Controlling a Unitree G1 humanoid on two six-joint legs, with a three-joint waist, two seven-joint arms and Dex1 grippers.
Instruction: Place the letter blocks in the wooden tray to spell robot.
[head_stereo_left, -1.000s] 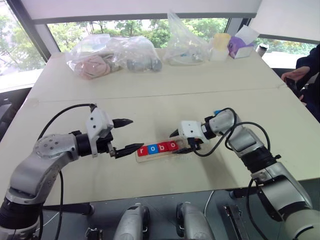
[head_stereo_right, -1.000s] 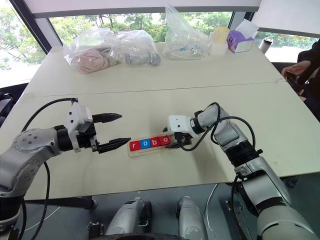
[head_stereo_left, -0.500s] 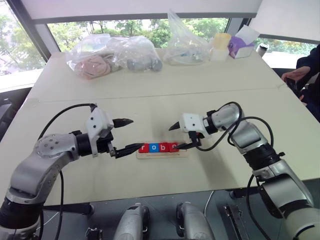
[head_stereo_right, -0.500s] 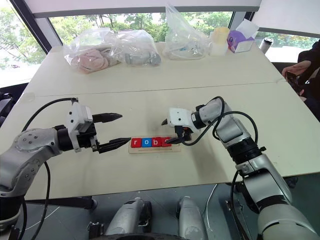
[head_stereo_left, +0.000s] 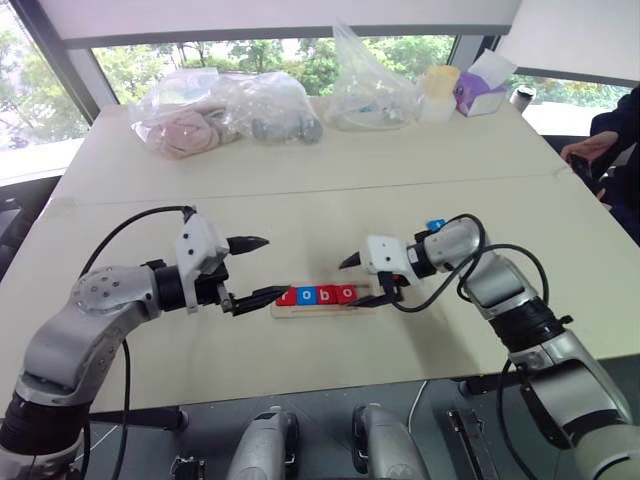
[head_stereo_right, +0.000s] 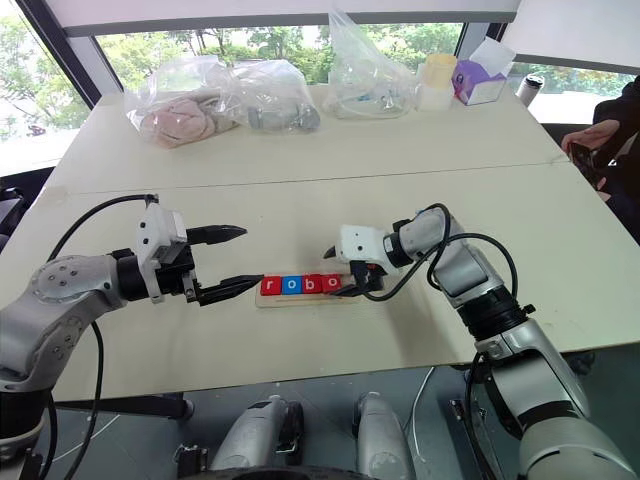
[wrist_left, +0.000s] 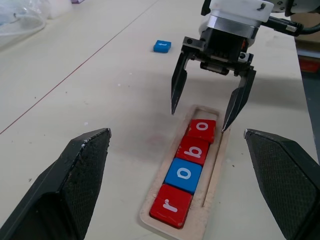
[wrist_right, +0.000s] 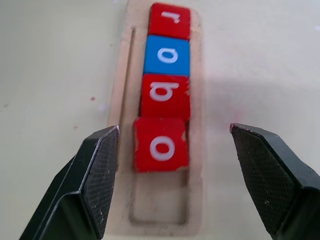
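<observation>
Left wrist view shows the wooden tray (wrist_left: 216, 172) lying on the bench (wrist_left: 100, 90) with four letter blocks in its slot, a red r (wrist_left: 170, 209), a blue o (wrist_left: 184, 174), a red b (wrist_left: 195, 149) and a red o (wrist_left: 202, 129) sitting slightly askew, while the slot's right end is bare. Right claw (wrist_left: 205, 116) hangs over that right end with its fingers apart, straddling the last red o without touching it, and the left claw (head_stereo_left: 252, 270), spread wide and holding nothing, sits just off the tray's left end. Farther right on the bench, well apart from the tray, lies a lone blue block (wrist_left: 162, 46).
</observation>
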